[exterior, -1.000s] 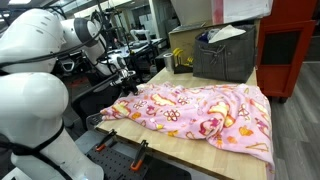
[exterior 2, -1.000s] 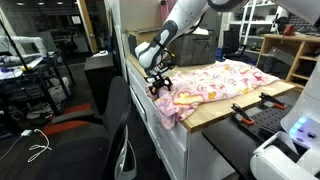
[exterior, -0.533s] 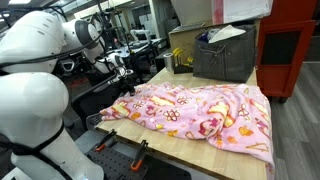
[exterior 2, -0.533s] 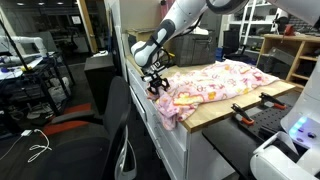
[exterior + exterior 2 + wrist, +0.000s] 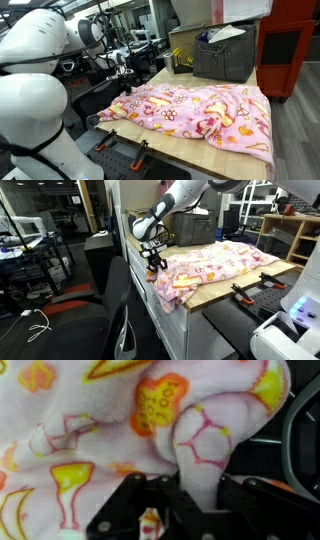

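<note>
A pink fleece blanket with yellow and orange prints lies spread over the wooden table. It fills most of the wrist view as the blanket. My gripper sits at the blanket's corner by the table edge. Seen from the wrist, the gripper is shut on a raised fold of the blanket, with the black fingers pressing the fold from both sides. In an exterior view the gripper is at the blanket's far corner.
A grey bin with papers and a cardboard box stand at the back of the table. A black office chair stands beside the table edge near the gripper. A red cabinet is behind. Orange-handled clamps sit on the table's front edge.
The jaws have closed on the blanket's corner fold. The gripper has stayed at about the same height.
</note>
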Controlling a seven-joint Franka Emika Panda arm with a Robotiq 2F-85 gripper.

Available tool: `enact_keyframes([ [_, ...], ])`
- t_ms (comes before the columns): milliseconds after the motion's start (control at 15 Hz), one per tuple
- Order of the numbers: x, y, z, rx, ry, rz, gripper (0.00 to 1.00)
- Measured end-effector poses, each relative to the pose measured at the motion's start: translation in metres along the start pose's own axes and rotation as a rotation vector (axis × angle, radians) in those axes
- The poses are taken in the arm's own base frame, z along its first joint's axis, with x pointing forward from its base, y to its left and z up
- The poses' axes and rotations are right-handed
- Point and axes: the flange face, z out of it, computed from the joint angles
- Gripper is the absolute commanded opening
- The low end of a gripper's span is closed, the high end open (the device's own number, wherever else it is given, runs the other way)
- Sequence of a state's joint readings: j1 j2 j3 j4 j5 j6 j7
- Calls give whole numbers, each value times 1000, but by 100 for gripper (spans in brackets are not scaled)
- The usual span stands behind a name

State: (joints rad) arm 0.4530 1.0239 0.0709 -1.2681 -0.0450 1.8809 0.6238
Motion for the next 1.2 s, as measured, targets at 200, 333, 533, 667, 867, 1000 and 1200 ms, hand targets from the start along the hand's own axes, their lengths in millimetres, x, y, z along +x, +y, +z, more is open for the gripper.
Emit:
enact_keyframes([
  [200,-2,6,-23,58,-30,6,3],
  [333,-6,10,-46,93,-29,13,3],
  [533,-16,13,-87,129,4,11,3],
  [667,-26,14,-113,148,28,3,3],
  [867,-43,15,-141,163,55,-11,3],
  [1000,-51,14,-155,169,72,-20,3],
  [1200,-61,11,-171,176,95,-31,3],
])
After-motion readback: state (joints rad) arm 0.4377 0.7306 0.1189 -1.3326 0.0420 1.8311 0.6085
